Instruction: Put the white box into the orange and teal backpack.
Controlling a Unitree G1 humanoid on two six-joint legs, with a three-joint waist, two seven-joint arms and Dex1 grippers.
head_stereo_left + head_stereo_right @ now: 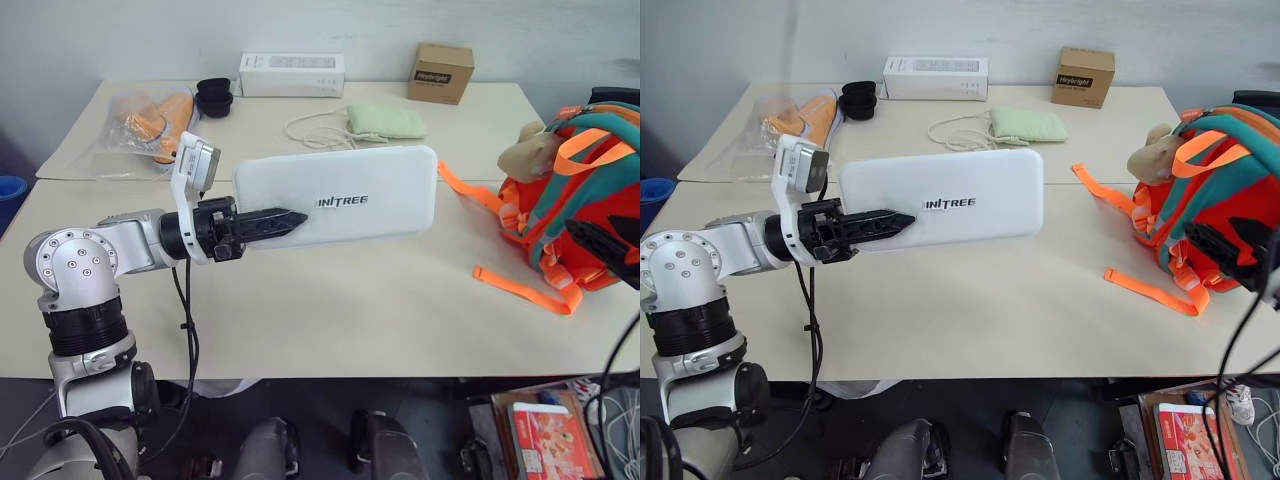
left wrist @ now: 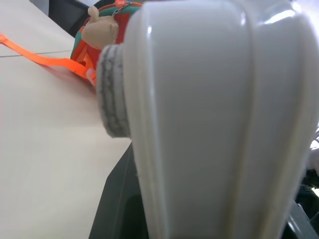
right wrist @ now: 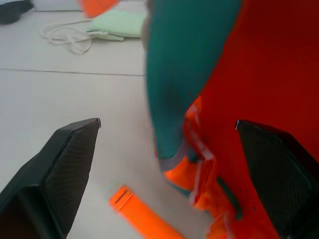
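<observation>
The white box (image 1: 340, 195), flat with grey lettering, hangs level above the table. My left gripper (image 1: 295, 220) is shut on its left end, one black finger lying across its front face. In the left wrist view the white box (image 2: 214, 114) looms close, with the backpack (image 2: 84, 47) beyond it. The orange and teal backpack (image 1: 585, 200) stands at the table's right edge with a tan plush toy (image 1: 530, 150) on its left side. My right gripper (image 3: 167, 121) is open right beside the backpack's orange and teal fabric, holding nothing.
At the table's far side are a long white carton (image 1: 292, 73), a small brown cardboard box (image 1: 440, 72), a green pouch with a cord (image 1: 385, 121), black cups (image 1: 214, 96) and a plastic bag of orange items (image 1: 145, 125). Orange straps (image 1: 520, 290) trail across the table.
</observation>
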